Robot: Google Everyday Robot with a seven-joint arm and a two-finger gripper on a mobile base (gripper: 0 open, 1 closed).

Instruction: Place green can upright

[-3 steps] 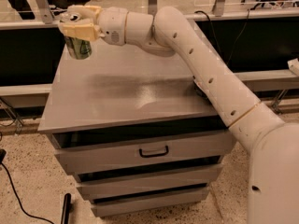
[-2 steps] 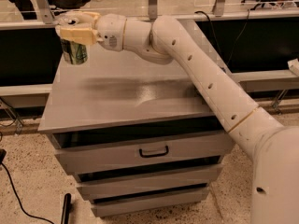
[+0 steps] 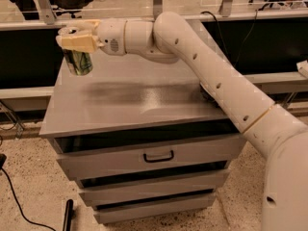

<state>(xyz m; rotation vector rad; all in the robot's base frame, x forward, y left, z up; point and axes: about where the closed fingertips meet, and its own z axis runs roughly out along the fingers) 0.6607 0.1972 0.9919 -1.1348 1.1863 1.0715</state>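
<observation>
The green can (image 3: 79, 61) is upright, held by its top end in my gripper (image 3: 77, 37) at the far left of the grey cabinet top (image 3: 144, 100). Its silver top rim shows between the cream fingers (image 3: 79, 42). The can's bottom end is several cm above the cabinet surface near the left edge. My white arm reaches in from the lower right across the cabinet.
The grey cabinet has drawers with a handle (image 3: 159, 156) below the top. Dark panels and a rail stand behind the cabinet. A black cable (image 3: 14, 196) lies on the speckled floor at the left.
My gripper with the can has moved slightly down near the back left corner of the cabinet top. The can has stayed upright in the grip.
</observation>
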